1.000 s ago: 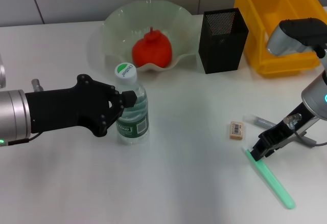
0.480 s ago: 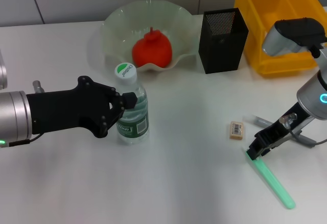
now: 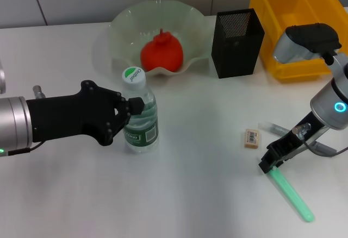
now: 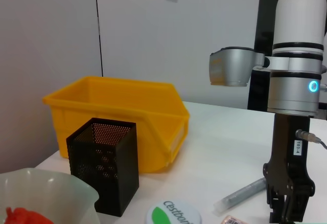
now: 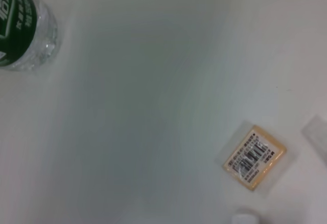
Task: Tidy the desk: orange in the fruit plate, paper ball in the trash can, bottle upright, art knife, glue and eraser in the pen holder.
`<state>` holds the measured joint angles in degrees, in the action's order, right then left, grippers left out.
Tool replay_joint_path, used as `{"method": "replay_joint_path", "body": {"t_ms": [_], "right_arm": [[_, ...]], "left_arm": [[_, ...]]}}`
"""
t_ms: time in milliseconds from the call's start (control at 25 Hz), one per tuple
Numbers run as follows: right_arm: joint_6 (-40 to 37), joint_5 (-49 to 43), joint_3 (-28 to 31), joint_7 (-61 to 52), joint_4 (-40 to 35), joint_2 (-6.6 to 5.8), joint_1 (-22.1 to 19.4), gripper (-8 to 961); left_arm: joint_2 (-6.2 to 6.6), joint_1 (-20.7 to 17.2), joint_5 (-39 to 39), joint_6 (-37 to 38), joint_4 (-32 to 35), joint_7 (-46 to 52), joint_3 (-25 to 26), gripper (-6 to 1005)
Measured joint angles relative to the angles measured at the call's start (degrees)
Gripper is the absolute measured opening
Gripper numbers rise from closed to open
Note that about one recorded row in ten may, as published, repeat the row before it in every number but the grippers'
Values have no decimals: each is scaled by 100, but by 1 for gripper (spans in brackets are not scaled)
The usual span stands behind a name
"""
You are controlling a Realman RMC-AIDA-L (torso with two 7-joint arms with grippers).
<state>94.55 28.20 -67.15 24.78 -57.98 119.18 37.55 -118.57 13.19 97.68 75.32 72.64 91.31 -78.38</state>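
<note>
The bottle [image 3: 141, 119] stands upright on the table, and my left gripper [image 3: 129, 113] is shut beside it. Its cap shows in the left wrist view [image 4: 171, 215]. The orange [image 3: 161, 53] lies in the fruit plate [image 3: 126, 22]. My right gripper [image 3: 270, 162] hangs low over the far end of the green art knife [image 3: 292, 194], which lies flat on the table. The eraser [image 3: 251, 138] lies just left of it and also shows in the right wrist view [image 5: 254, 155]. The glue tube [image 3: 273, 128] lies behind the gripper. No paper ball is in view.
The black mesh pen holder [image 3: 237, 42] stands right of the plate. The yellow trash can [image 3: 283, 15] is at the back right. Bare white table lies between the bottle and the eraser.
My right gripper has shifted slightly left and nearer along the knife's end. The knife, the left gripper and the bottle have not moved.
</note>
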Motion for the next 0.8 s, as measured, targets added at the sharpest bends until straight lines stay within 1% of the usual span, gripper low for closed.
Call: {"method": "replay_joint_path", "body": {"t_ms": [800], "right_arm": [[-8, -28, 7, 1, 118, -2, 9, 252]], "left_arm": [[0, -36, -13, 0, -5, -61, 7, 10]]}}
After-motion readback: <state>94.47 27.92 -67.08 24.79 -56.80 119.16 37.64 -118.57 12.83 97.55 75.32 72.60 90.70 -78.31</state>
